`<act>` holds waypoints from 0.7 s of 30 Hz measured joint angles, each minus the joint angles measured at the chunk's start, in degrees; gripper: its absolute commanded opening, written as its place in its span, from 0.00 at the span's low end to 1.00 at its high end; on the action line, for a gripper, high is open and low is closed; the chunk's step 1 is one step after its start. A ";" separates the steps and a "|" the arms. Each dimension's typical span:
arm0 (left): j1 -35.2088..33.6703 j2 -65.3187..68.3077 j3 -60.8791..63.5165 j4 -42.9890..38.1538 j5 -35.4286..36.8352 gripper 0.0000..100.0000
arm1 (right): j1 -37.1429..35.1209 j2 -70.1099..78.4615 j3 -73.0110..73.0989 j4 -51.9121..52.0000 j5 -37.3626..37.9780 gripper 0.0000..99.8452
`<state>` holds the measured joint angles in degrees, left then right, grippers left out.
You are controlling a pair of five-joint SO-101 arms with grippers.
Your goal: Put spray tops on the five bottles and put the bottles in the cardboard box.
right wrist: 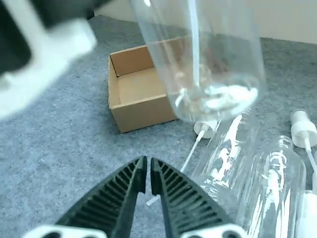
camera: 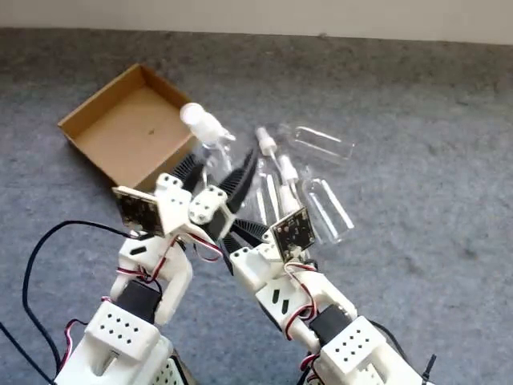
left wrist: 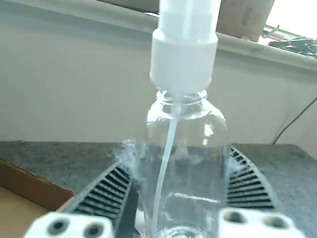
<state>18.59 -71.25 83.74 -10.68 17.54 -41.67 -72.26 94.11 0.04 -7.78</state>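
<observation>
My left gripper (left wrist: 178,166) is shut on a clear bottle (left wrist: 181,139) that carries a white spray top (left wrist: 184,54), its tube hanging down inside. In the high view this bottle (camera: 212,143) is held up beside the near right corner of the open cardboard box (camera: 120,128). My right gripper (right wrist: 148,178) is shut with nothing in it, low under the held bottle (right wrist: 208,54). A loose spray top (right wrist: 203,130) lies on the carpet beyond it. More clear bottles (camera: 329,208) lie to the right, with spray tops (camera: 268,144) among them.
Grey carpet (camera: 433,241) covers the table, with free room at the right and far side. A black cable (camera: 36,249) loops at the near left by the arm bases. The box (right wrist: 138,89) has low walls and nothing inside.
</observation>
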 measured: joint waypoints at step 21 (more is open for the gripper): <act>1.85 -0.09 0.35 9.05 0.35 0.07 | 8.53 0.00 0.09 -0.79 0.00 0.01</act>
<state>20.44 -71.34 84.09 -1.63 17.89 -33.14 -72.26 94.20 -0.75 -7.78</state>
